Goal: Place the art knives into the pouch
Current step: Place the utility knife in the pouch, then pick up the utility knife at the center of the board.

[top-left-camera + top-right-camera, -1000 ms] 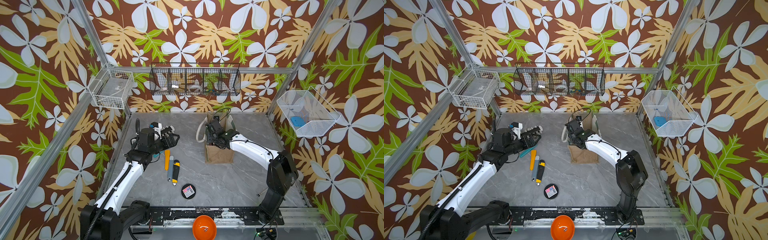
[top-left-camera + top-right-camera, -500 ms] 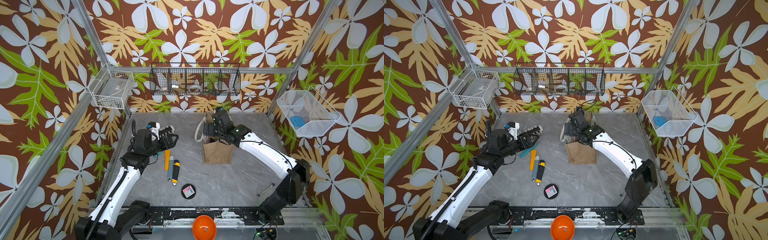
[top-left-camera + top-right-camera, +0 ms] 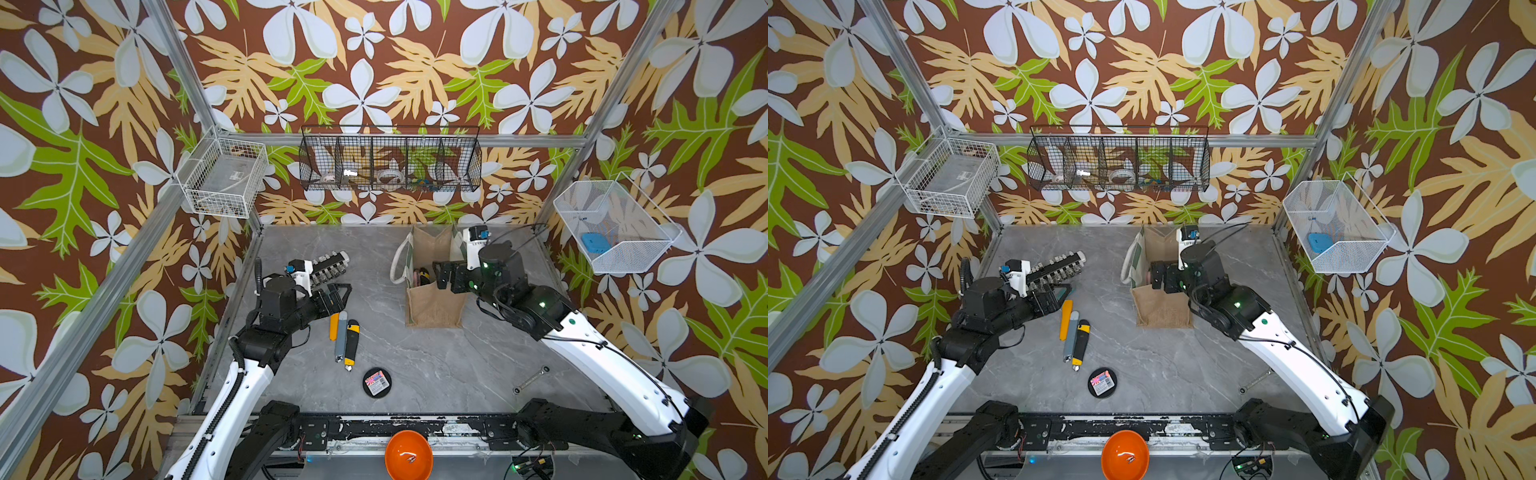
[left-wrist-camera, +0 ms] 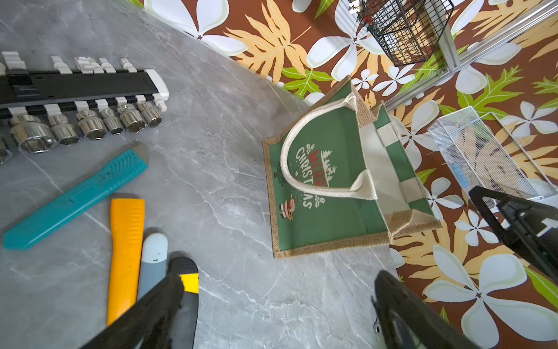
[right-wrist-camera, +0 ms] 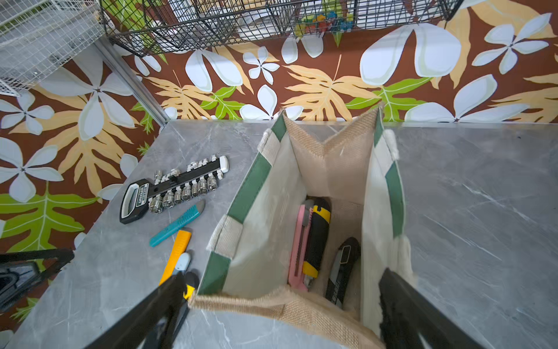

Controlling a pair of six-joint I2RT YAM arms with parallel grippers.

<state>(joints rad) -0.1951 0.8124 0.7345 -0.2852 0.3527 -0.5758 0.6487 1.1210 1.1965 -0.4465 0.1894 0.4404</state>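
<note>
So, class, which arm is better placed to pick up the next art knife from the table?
Left: the open left gripper hovers beside the orange plastic knife; the right gripper hangs open over the tan burlap pouch.

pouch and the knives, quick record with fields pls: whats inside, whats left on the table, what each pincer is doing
pouch: upright burlap tote, mouth open
inside: pink art knife, black-and-yellow art knife, black art knife
on table: teal art knife, orange art knife, grey art knife, yellow-tipped black art knife
left pincer: open, empty, near the table knives
right pincer: open, empty, above the pouch mouth
</note>
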